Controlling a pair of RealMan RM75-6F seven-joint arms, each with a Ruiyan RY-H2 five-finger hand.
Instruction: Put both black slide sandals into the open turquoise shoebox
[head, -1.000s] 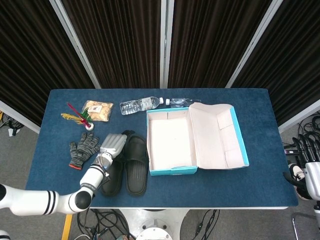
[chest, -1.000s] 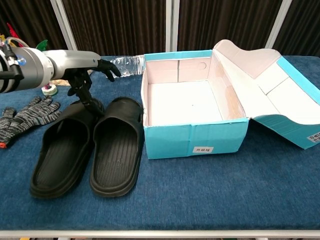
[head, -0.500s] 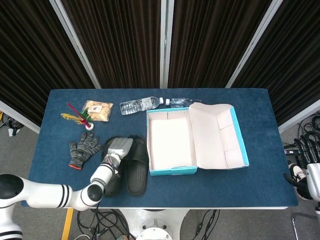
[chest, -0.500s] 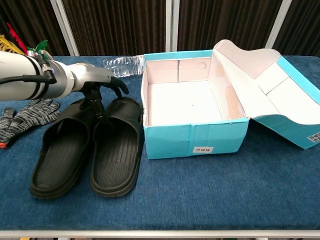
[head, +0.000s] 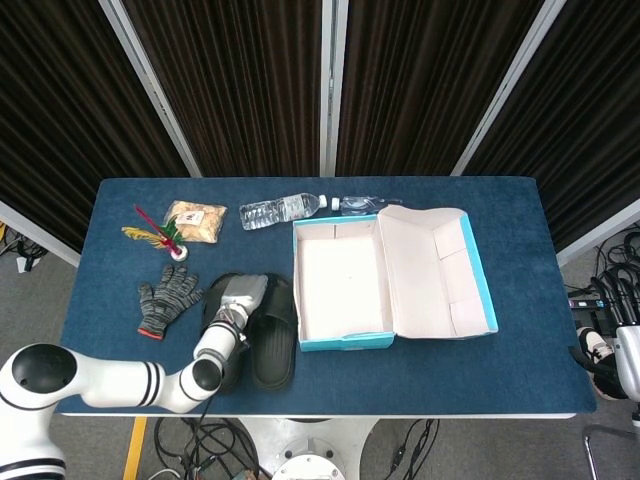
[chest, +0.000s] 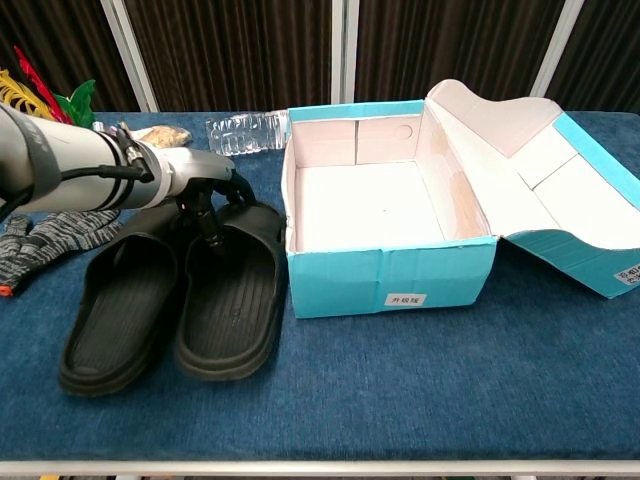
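Left hand (chest: 205, 185) reaching down over the straps of two black slide sandals (chest: 175, 295), whether it grips them unclear, sandals side by side on the blue counter (chest: 400, 390) just left of the open turquoise shoebox (chest: 390, 285), right hand off to the far right

Left arm (head: 100, 384): fat white tube, smooth, shiny. Round white ball part at near end. Black rings around it near wrist. Wrist part grey, with thin black cables running along. Left hand (chest: 205, 180): silver-grey back, black fingers (chest: 208, 228). In chest view, arm looks grey-white with dark bands and small wires by wrist. Right arm (head: 628, 362): only small white and grey bit shows at picture edge, with black cables beside it.
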